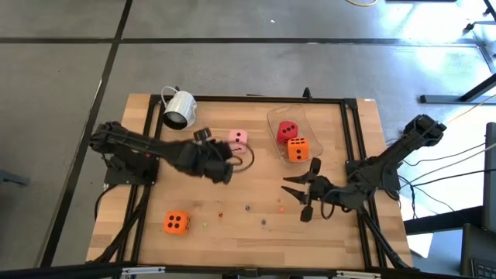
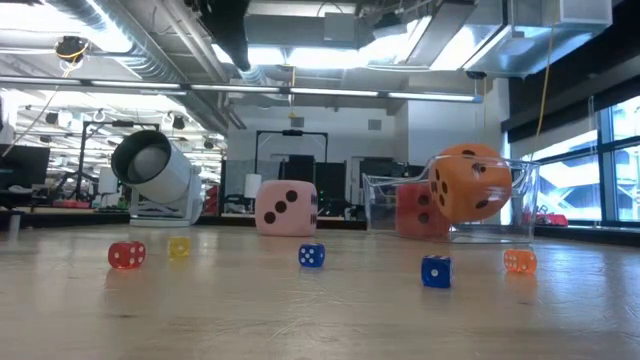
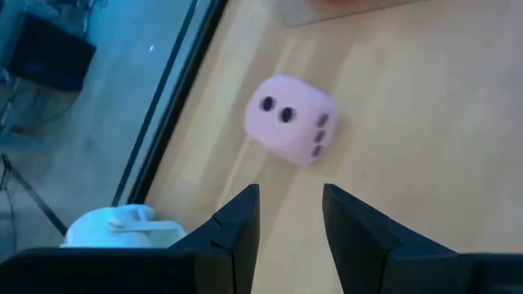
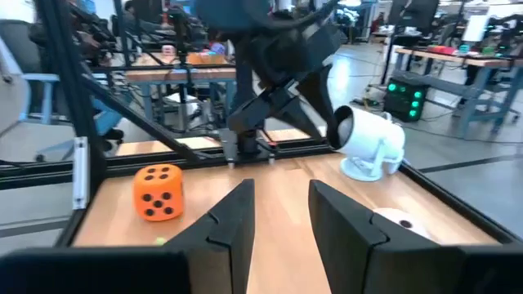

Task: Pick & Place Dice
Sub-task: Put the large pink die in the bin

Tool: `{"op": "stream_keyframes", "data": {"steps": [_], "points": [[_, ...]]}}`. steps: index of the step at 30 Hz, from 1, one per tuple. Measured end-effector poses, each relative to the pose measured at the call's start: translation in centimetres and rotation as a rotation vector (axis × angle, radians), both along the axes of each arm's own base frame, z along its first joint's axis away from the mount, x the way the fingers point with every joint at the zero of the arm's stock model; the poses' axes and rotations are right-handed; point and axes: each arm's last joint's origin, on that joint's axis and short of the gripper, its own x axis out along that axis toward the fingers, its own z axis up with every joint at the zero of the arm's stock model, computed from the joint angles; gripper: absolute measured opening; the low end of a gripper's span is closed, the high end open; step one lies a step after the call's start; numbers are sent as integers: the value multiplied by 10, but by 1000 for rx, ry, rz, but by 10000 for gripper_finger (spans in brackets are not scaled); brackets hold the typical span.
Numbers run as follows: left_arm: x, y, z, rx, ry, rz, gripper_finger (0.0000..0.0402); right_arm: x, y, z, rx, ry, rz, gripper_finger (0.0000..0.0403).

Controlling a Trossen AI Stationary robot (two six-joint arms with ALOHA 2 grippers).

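A: Dice: where are the soft cubes on the pale wooden table (image 1: pixel 232 225)?
B: Red die (image 1: pixel 287 129) and orange die (image 1: pixel 297 149) sit in the clear plastic tray (image 1: pixel 273 120); pink die (image 1: pixel 238 139) lies beside the left gripper (image 1: pixel 230 159); another orange die (image 1: pixel 176 222) sits near the front.
A: Grippers?
B: Left parted narrowly, empty. Right gripper (image 1: pixel 302 195) spread, empty. Open workshop behind.

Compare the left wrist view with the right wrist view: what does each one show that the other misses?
Only the left wrist view shows the whole pink die, lying on the table just ahead of the left gripper, whose fingers stand apart. Only the right wrist view shows the lone orange die and the open, empty right gripper. Both show the white lamp-like cylinder tilted on its round base on the wooden table.
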Motion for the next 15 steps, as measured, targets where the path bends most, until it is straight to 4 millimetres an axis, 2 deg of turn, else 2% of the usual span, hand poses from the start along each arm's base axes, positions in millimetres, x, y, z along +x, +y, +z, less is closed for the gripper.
{"op": "stream_keyframes", "data": {"steps": [4,8,15], "points": [[-4,28,12,-10,-33,18,129,8,-10,-4,26,36,27,124],[-8,59,27,-58,-108,-34,129,25,-25,-12,53,67,33,127],[-14,135,43,-218,-307,-189,129,52,-53,-32,65,149,57,127]]}}
